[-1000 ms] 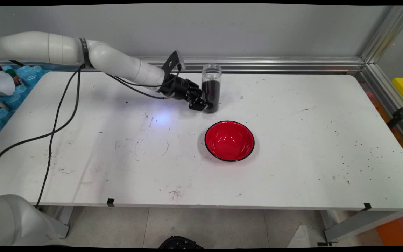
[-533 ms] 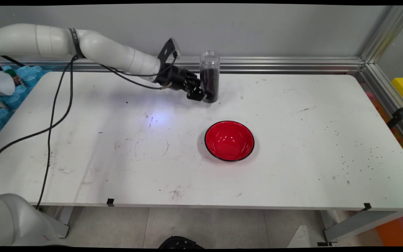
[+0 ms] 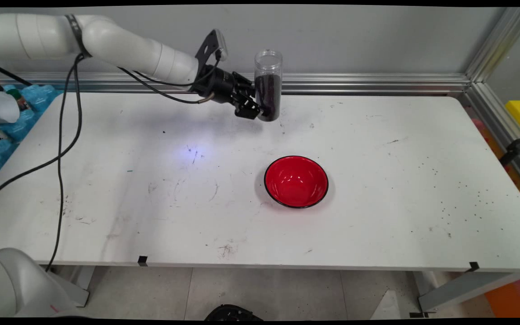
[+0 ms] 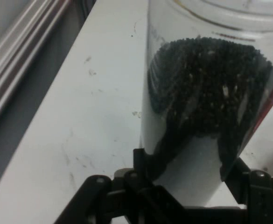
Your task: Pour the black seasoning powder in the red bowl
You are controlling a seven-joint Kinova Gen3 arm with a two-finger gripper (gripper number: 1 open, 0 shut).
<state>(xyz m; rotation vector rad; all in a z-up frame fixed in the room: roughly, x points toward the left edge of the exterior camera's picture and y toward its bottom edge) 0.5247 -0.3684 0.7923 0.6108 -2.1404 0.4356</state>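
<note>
A clear plastic jar (image 3: 268, 84) filled most of the way with small black beads hangs upright above the far middle of the white table (image 3: 377, 189). My gripper (image 3: 259, 111) is shut on its lower part, reaching in from the left. In the hand view the jar (image 4: 206, 98) fills the frame between the two black fingers (image 4: 141, 161), with the dark beads visible through its wall. A red bowl (image 3: 296, 181) with a black rim sits empty on the table, nearer the camera and slightly right of the jar.
An aluminium rail (image 3: 377, 83) runs along the table's far edge and down the right side. Black cables (image 3: 63, 149) hang from the arm over the left of the table. Small dark specks lie scattered at the table's right.
The gripper has lifted the jar off the table and carried it up and slightly left. The bowl has stayed where it was.
</note>
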